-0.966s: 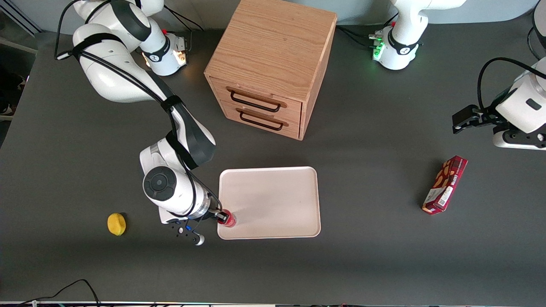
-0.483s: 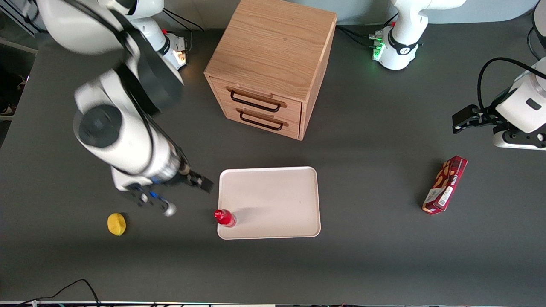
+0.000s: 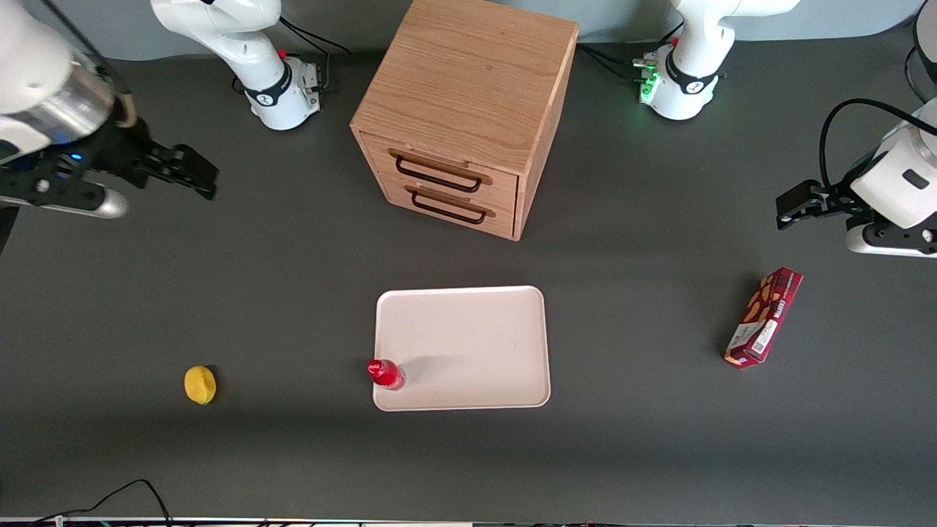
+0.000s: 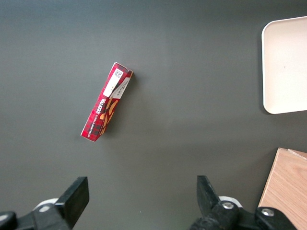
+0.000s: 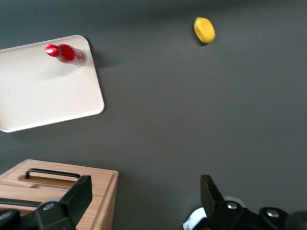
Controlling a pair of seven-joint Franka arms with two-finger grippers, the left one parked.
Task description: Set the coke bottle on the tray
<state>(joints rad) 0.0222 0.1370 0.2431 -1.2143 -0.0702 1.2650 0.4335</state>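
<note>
The small red coke bottle (image 3: 386,374) stands upright in a corner of the cream-white tray (image 3: 468,344), the corner nearest the front camera on the working arm's side. It also shows in the right wrist view (image 5: 66,52), on the tray (image 5: 43,91). My right gripper (image 3: 192,172) is open and empty, raised high above the table at the working arm's end, far from the bottle. In the right wrist view its fingers (image 5: 79,194) stand wide apart with nothing between them.
A wooden two-drawer cabinet (image 3: 465,110) stands farther from the front camera than the tray. A yellow lemon (image 3: 200,384) lies on the table toward the working arm's end. A dark-red snack box (image 3: 763,316) lies toward the parked arm's end.
My gripper let go of the coke bottle on the tray, opened, and rose away toward the working arm's end of the table. The bottle stays standing in the tray's corner.
</note>
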